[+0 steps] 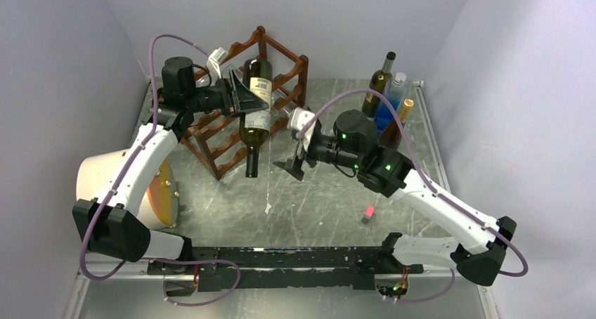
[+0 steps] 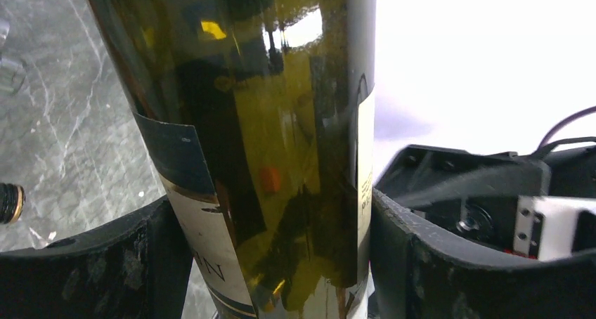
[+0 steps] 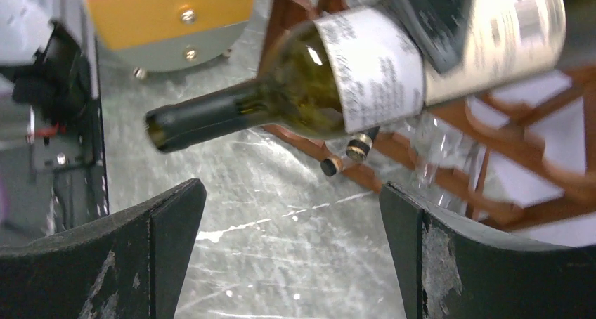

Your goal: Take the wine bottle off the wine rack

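The wine bottle point(image 1: 255, 115) is dark green glass with a cream label, neck pointing down and toward me. My left gripper point(image 1: 242, 94) is shut on its body and holds it above the table, in front of the reddish-brown wooden wine rack point(image 1: 281, 59). In the left wrist view the bottle point(image 2: 281, 122) fills the gap between the fingers of the left gripper point(image 2: 281, 263). My right gripper point(image 1: 295, 161) is open and empty, right of the bottle's neck. In the right wrist view the bottle point(image 3: 302, 87) and rack point(image 3: 492, 157) lie beyond the right gripper point(image 3: 292, 249).
Two other bottle necks point(image 3: 358, 147) stick out of the rack's lower tiers. Several upright bottles point(image 1: 390, 94) stand at the back right. A round cream and orange object point(image 1: 119, 185) sits at the left. A small red block point(image 1: 367, 213) lies on the grey table point(image 1: 309, 206).
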Controlling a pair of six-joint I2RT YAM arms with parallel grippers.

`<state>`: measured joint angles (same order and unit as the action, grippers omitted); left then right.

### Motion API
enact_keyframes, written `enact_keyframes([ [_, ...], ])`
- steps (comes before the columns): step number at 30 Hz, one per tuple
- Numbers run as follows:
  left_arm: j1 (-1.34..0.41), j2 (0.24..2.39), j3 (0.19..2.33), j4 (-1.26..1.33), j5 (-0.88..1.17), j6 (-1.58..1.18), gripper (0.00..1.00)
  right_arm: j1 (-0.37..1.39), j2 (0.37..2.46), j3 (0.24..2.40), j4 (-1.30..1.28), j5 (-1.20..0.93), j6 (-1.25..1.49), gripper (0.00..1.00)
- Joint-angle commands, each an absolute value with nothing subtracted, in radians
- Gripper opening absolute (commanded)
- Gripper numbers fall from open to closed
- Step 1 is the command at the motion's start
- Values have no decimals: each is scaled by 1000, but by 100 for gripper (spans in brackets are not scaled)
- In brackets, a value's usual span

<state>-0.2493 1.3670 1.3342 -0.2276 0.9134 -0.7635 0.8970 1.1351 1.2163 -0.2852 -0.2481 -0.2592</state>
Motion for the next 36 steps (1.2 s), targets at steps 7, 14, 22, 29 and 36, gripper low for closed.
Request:
enact_keyframes([
  [7,-268,1323,1290,-297,980,-642,7,1069,1110,1186,-389,-367,-1012,96],
  [14,-329,1308,1215,-263,954,-670,7,1250,1203,1245,-447,-188,-1240,91],
  [22,-385,1307,1242,-323,938,-663,7,1386,1251,1163,-356,80,-1467,88],
  [29,-406,1278,1221,-348,916,-671,7,1417,1277,1090,-246,159,-1564,74],
  [36,-408,1281,1230,-355,928,-671,7,1417,1330,1074,-159,221,-1613,48],
])
